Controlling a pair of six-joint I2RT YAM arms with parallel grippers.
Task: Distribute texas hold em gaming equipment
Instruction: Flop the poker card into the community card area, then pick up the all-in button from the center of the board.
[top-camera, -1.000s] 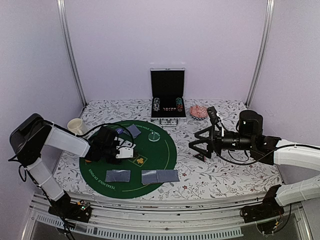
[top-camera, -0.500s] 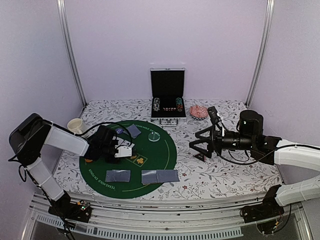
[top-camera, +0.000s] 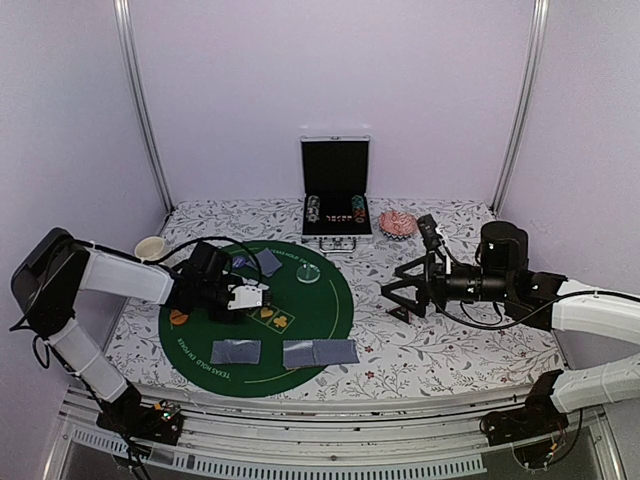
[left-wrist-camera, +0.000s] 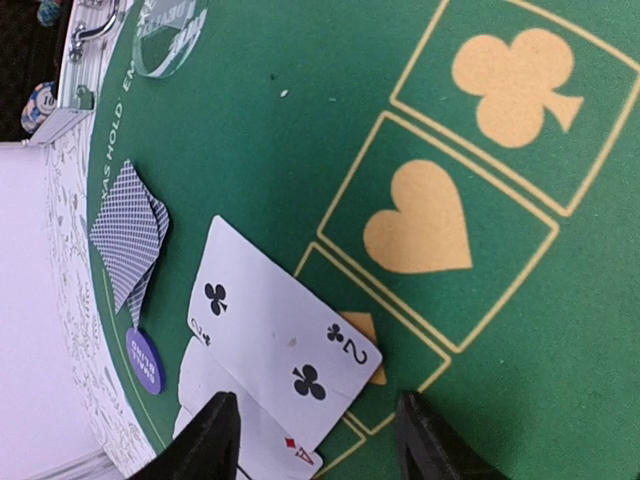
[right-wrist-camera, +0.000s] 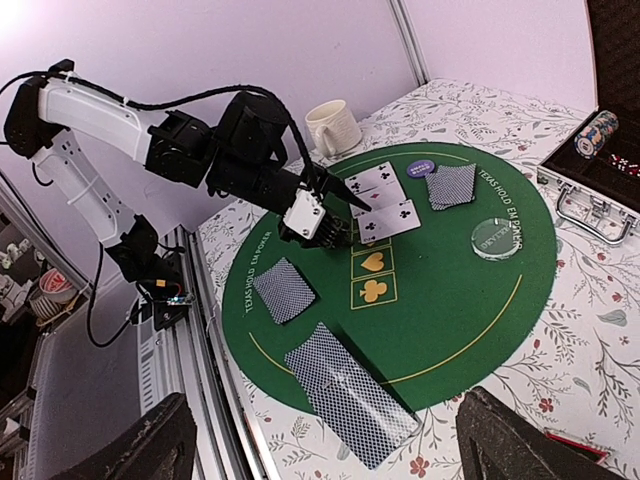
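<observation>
**A:** Where does the two of clubs (left-wrist-camera: 280, 335) lie?

**B:** It lies face up and flat on the green mat (left-wrist-camera: 300, 130), just beside the printed heart box. One corner covers part of another orange mark. It overlaps an ace of diamonds (left-wrist-camera: 270, 448), which is also face up.

**A:** And the left tool?

**B:** The left tool (left-wrist-camera: 315, 405) hangs right over those two cards with its fingers (left-wrist-camera: 215, 440) apart. The card's edge shows between them. It rests on the felt and is not clamped.

**A:** What else lies on the mat?

**B:** Toward the far-left rim a face-down pair (left-wrist-camera: 128, 240) of grey-blue cards is fanned out. A dark blue disc (left-wrist-camera: 145, 360) sits between that pair and the face-up cards. A clear disc (left-wrist-camera: 165, 30) lies farther off, toward the back of the mat. Along the near edge there is a small stack (top-camera: 236, 351) of face-down cards. A wider spread (top-camera: 320, 351) of face-down cards lies close beside it but apart from it.

**A:** What about the right tool?

**B:** The right tool (top-camera: 398, 292) hovers over the flowered table (top-camera: 450, 350), to the right of the mat. Its fingers are wide apart with nothing between them.

**A:** And beyond the mat?

**B:** An open metal case (top-camera: 336, 165) stands at the back of the table, with chips (top-camera: 337, 210) in its lower half. A white mug (top-camera: 150, 247) stands just off the mat's left rim.
</observation>
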